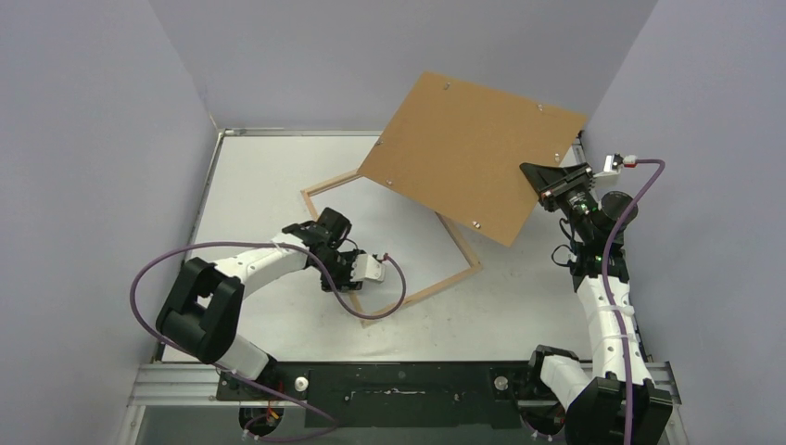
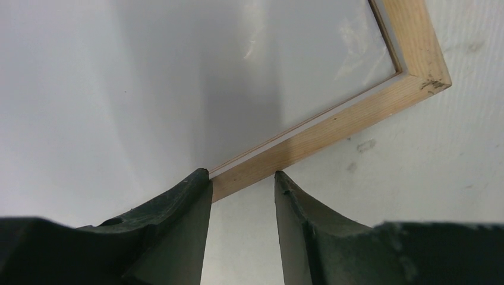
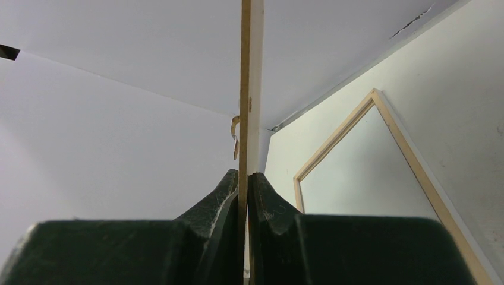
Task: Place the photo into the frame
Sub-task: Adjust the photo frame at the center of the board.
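Observation:
The frame point(image 1: 445, 283) of pale wood lies flat on the table. A smooth white sheet point(image 1: 399, 250) fills its opening, apparently the photo with its plain back up; no image side shows. My left gripper point(image 1: 347, 284) points down at the frame's near-left bar. In the left wrist view that bar point(image 2: 356, 113) runs across the gap of the left gripper point(image 2: 241, 175), whose jaws stand apart, gripping nothing. My right gripper point(image 1: 542, 190) is shut on the edge of a brown backing panel point(image 1: 468, 153), held tilted above the frame's far corner. The right wrist view shows the gripper point(image 3: 243, 175) pinching the panel point(image 3: 251, 89) edge-on.
Pale walls close in the table point(image 1: 250, 176) on the left, back and right. The raised panel hides the frame's far corner and part of the back of the table. A purple cable point(image 1: 148, 269) loops off the left arm.

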### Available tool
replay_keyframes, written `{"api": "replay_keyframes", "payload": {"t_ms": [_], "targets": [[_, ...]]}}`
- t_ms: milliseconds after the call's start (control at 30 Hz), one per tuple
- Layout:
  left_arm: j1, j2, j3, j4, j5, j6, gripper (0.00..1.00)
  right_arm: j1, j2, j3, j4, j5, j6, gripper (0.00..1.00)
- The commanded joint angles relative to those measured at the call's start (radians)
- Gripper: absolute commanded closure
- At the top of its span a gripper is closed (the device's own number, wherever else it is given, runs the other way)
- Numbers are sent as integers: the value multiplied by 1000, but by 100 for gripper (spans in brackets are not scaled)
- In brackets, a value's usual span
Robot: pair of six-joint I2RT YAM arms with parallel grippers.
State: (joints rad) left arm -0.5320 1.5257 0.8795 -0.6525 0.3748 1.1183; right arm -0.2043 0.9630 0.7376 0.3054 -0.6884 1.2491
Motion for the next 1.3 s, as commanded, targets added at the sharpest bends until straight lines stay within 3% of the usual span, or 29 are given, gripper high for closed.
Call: {"api": "replay_keyframes", "payload": {"t_ms": [0, 300, 533, 633, 833, 1033, 1267], "targets": [[-68, -4, 19, 60, 52, -274, 61, -13, -13, 26, 118, 8, 22, 95], [-170, 49, 60, 101, 47, -579, 62, -25, -18, 70, 65, 33, -8, 95], [-156, 5, 157, 39, 45, -643, 38, -26, -16, 82, 62, 34, -7, 95], [-64, -42, 226, -38, 111, -630, 32, -27, -22, 87, 57, 40, -7, 95], [234, -36, 360, -106, 180, -530, 27, -29, -43, 85, 37, 66, -12, 95], [480, 250, 620, -62, 194, -659, 23, -28, -83, 63, -6, 82, -24, 95], [558, 518, 901, -9, 144, -793, 22, -23, -108, 37, -52, 95, -32, 95]]}}
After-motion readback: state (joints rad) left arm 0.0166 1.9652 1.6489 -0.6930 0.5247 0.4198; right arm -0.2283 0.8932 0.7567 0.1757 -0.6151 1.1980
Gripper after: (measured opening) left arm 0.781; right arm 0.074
